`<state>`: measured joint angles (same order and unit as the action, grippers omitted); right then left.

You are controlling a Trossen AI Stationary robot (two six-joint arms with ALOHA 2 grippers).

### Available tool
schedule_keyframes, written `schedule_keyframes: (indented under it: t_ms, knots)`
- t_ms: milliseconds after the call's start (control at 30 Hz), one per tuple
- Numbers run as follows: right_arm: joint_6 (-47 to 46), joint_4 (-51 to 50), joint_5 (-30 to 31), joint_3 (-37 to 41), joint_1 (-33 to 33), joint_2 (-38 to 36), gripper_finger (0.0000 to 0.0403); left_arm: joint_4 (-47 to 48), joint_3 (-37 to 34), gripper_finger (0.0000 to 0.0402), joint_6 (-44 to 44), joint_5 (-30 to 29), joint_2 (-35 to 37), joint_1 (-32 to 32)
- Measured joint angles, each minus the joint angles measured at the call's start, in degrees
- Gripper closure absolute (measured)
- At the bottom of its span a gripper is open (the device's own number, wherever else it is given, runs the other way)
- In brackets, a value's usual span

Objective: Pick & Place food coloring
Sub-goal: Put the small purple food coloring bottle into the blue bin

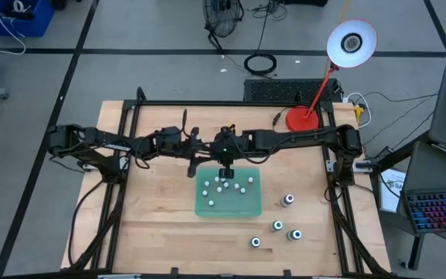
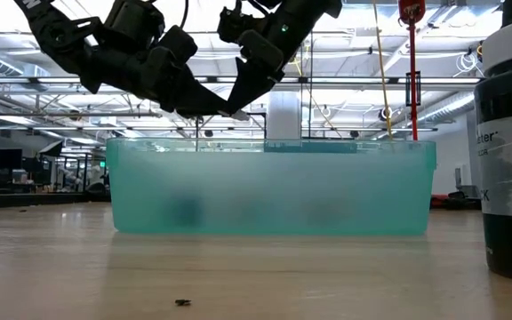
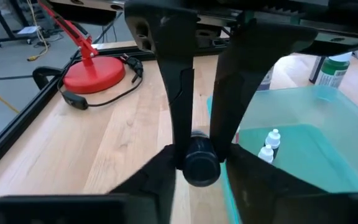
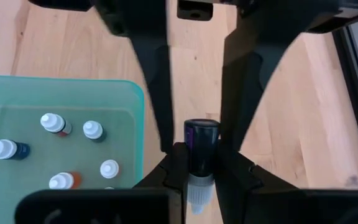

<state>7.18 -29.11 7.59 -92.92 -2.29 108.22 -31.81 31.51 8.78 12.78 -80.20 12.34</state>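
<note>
The green translucent tray [image 1: 231, 208] lies mid-table and holds several tiny white-capped food coloring bottles [image 1: 224, 186], also seen in the right wrist view [image 4: 55, 124]. Four slightly bigger bottles [image 1: 277, 226] stand on the wood right of the tray. My left gripper [image 1: 194, 164] hovers at the tray's far left corner, closing around the small dark bottle [image 3: 201, 165] in my right gripper. My right gripper [image 1: 225, 172] hovers at the tray's far edge, shut on the same dark-bodied bottle [image 4: 201, 146] with a white cap. My left gripper is still closing its two fingers around the small dark round-bodied bottle [image 3: 199, 149]. The bottle is lifted clear, over the wood beside the tray's wall. Which end faces the camera cannot be told. My right gripper pinches the bottle's dark body [image 4: 194, 140] between its two fingers [image 4: 160, 112], the fingers lying across it. Its white cap [image 4: 197, 186] sticks out away from the wrist. The bottle is lifted clear, over the wood just outside the tray's far wall.
A red lamp base [image 1: 303, 118] with a white shade [image 1: 351, 43] stands at the far right by a power strip. The black frame rail [image 1: 231, 105] runs along the far edge. One large bottle [image 2: 509, 151] looms near the low camera. Bare wood lies left of the tray.
</note>
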Motion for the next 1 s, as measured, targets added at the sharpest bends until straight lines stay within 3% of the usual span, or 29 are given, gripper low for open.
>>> schedule_keyframes:
  t_ms: [167,567,1000]
  knots:
    - [0.02,-0.69,-0.03,0.02,0.12,0.0,0.0372,0.21,-0.02,0.0334,1.61,-0.2,-0.03,0.0]
    - [-0.69,-0.91,0.2,0.04,0.77,-0.09,0.0366,-0.83,-0.13,0.0338,2.58,0.7,-0.09,0.04]
    - [-8.66,-10.83,4.16,-0.07,0.99,-6.82,0.0282,-2.08,0.11,0.0351,3.19,-3.32,-0.04,0.16]
